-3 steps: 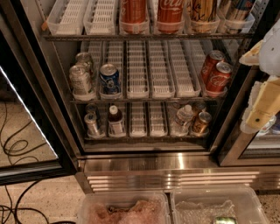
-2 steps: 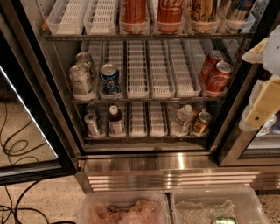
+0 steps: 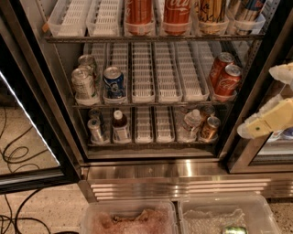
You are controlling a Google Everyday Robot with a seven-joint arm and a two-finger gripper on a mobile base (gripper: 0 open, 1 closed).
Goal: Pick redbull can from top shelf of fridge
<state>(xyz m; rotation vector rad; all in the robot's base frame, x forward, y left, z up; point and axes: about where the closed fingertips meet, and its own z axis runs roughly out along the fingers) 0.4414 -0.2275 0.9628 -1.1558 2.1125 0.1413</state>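
The fridge (image 3: pixel 151 171) stands with its door open. The top shelf (image 3: pixel 151 38) runs across the top of the view and carries white slotted trays. The redbull can (image 3: pixel 246 10), blue and silver, stands at the shelf's far right; only its lower body shows. Next to it are a gold can (image 3: pixel 211 10) and two red cola cans (image 3: pixel 158 10). My gripper (image 3: pixel 257 101) is at the right edge, in front of the fridge's right frame, below the top shelf. Its cream fingers (image 3: pixel 268 122) are spread apart and hold nothing.
The middle rack holds silver cans (image 3: pixel 84 82), a wider blue can (image 3: pixel 114 81) and two red cola cans (image 3: pixel 225 75). The lowest rack holds small bottles and cans (image 3: pixel 120 125). The open glass door (image 3: pixel 27 114) is at the left. Two plastic bins (image 3: pixel 174 219) sit below, cables (image 3: pixel 13 151) lie on the floor.
The gripper has shifted slightly at the right edge; its upper finger sits a little lower than before. Nothing in the fridge has moved.
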